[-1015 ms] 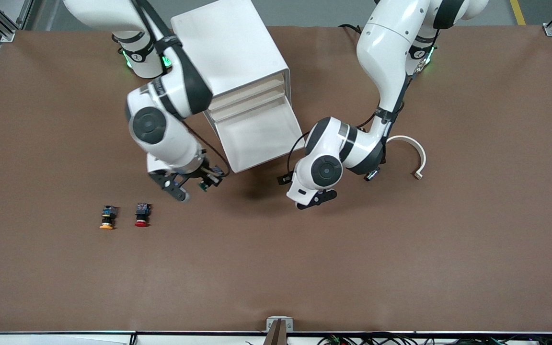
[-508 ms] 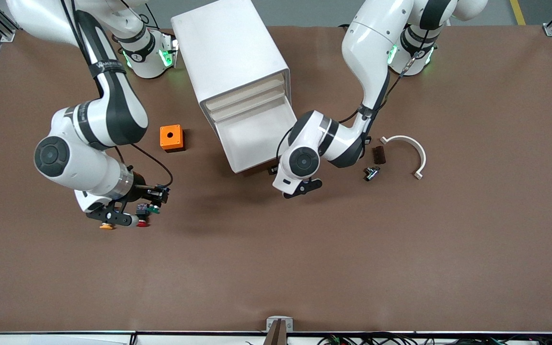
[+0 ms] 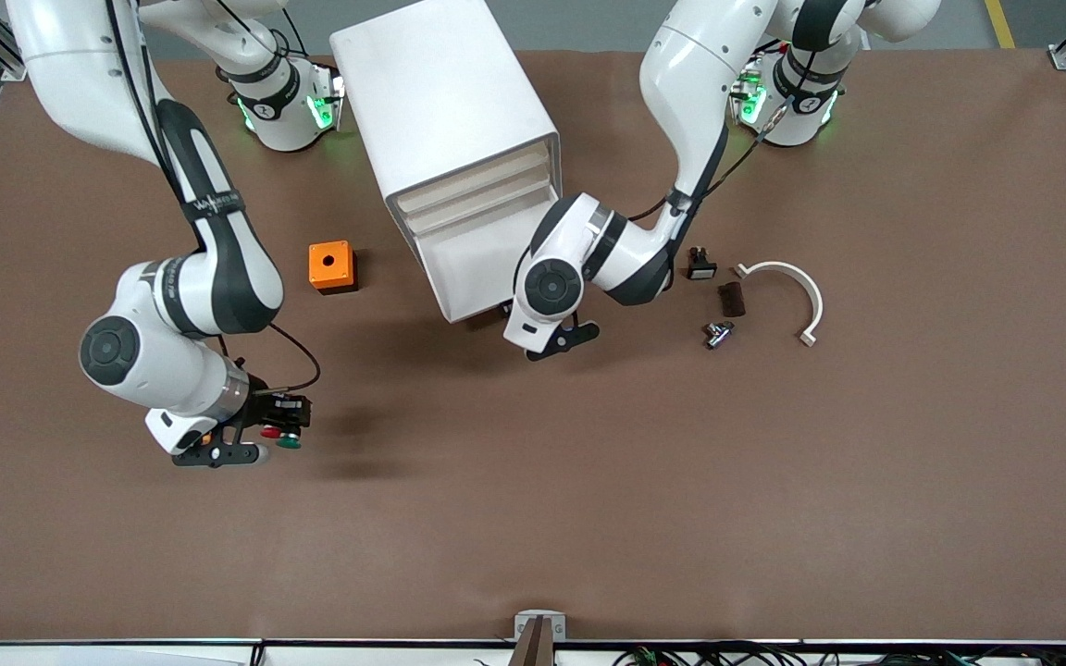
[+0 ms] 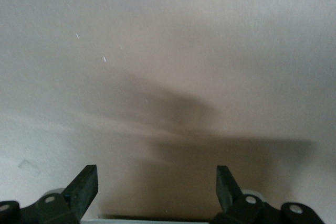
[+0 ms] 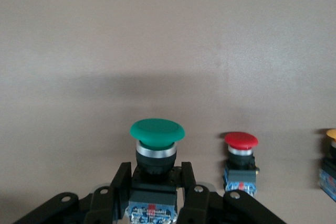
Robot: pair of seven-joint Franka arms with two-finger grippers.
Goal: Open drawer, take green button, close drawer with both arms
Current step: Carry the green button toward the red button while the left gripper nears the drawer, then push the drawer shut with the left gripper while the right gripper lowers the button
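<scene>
Green button [image 5: 157, 139] is out of the drawer [image 3: 482, 264] and clenched in the right tool [image 3: 260, 437], cap pointing away from the wrist, body pinched between the fingers [image 5: 122, 182]. Right tool hangs low over the desk [image 3: 588, 499] toward the right arm's end, w/ the red-capped button [image 5: 241, 161] just beside it and an orange-capped one [image 5: 331, 163] next along; in the front view the tool covers most of those two.

Drawer, third down in the white cabinet [image 3: 445, 111], is pulled out and looks empty inside. Left tool [image 3: 556, 338] sits just in front of it, low over the desk, released w/ fingers [image 4: 84, 190] spread wide, gripping nothing; its wrist view shows only a pale surface close up.

Progress, as I judge it: opening done, taking done. Left: set the green button down, prob. by the other two, and push the drawer shut w/ the left arm, which looks lined up for that.

Also on the desk: orange box [image 3: 330, 266] beside the cabinet, white curved bracket [image 3: 797, 287] and a few small parts [image 3: 718, 333] toward the left arm's end.
</scene>
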